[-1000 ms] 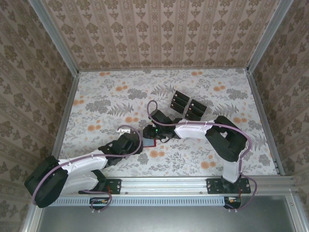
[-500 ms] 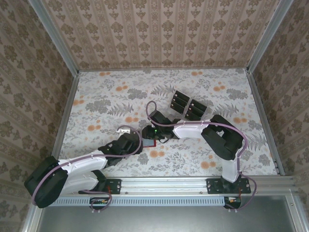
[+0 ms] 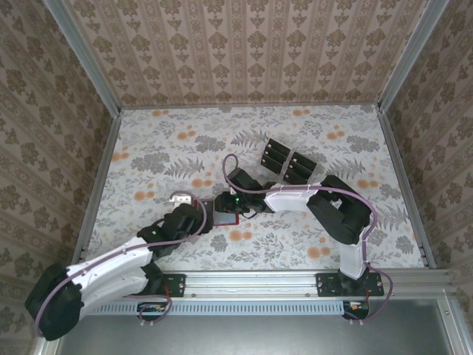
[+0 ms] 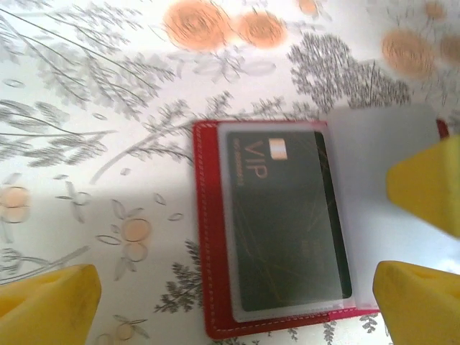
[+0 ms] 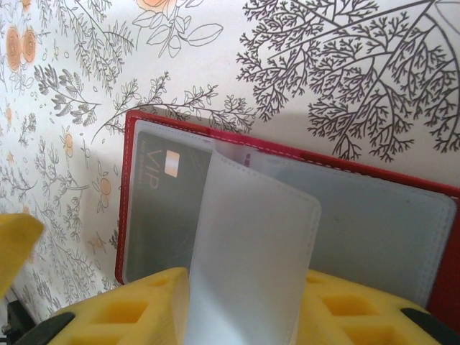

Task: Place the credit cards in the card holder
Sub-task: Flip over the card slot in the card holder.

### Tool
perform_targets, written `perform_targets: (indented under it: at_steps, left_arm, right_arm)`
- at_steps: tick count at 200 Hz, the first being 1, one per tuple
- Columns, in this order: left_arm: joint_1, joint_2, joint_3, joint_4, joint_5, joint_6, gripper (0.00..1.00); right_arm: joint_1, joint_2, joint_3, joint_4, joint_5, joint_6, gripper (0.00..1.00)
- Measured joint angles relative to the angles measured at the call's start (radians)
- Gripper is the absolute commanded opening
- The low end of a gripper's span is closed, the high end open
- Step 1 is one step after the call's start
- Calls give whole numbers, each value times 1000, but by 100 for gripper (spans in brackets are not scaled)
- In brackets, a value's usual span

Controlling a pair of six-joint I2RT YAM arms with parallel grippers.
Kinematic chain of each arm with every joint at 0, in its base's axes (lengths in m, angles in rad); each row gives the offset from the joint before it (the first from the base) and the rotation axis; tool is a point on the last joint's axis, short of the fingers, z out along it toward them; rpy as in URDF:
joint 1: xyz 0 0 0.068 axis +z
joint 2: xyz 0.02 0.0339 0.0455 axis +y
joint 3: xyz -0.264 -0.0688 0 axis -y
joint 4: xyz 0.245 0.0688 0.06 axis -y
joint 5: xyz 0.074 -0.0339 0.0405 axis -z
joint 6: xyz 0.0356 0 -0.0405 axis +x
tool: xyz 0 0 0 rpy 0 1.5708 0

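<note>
Card holder (image 4: 203,237): open and flat on the floral table (image 3: 148,148), red cover down, clear pockets up.
Seated card (image 4: 284,223): dark, marked VIP, tucked fully into a clear pocket of the card holder, just beside the lifted leaf.
Other credit cards (image 3: 287,161): dark rows well apart from the card holder, on its far side and toward the right arm's side.
Right gripper (image 5: 244,316): partly closed, pinching a clear sleeve leaf (image 5: 248,237) and holding it up off the card holder.
Left gripper (image 4: 233,305): spread wide and empty, hanging over the card holder with a finger off to either side; no contact visible.
Step in hand: judged to be baring a free pocket for the next card.
Progress: judged early, with one card in and several waiting.
Risk, slip: loss of the thin, slick leaf from so small a pinch, then a flop back over the free pocket.
Risk, drag: lifting or skidding of the whole light card holder through too strong a pull on the leaf, with nothing pressing it down.
Risk, crowding: finger against finger over the card holder, both grippers being so close above it.
Risk, spill: sliding out of the seated card on any tilt of the card holder.
</note>
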Motion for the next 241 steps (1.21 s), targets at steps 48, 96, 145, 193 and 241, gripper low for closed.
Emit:
perform_targets:
  at_steps: [48, 96, 145, 193, 241]
  left_arm:
    - [66, -157, 47, -130, -11, -1, 100]
    - [87, -230, 50, -209, -14, -8, 100]
    - [94, -314, 50, -249, -14, -16, 100]
    - [99, -325, 50, -271, -10, -23, 100]
    - [100, -269, 50, -266, -6, -23, 100]
  right_arm:
    - [32, 15, 133, -61, -2, -1, 46]
    - [72, 140, 280, -105, 7, 0, 46]
    - [86, 213, 327, -104, 3, 2, 46]
    - [83, 175, 306, -123, 1, -18, 46]
    - [13, -90, 216, -163, -3, -84, 46]
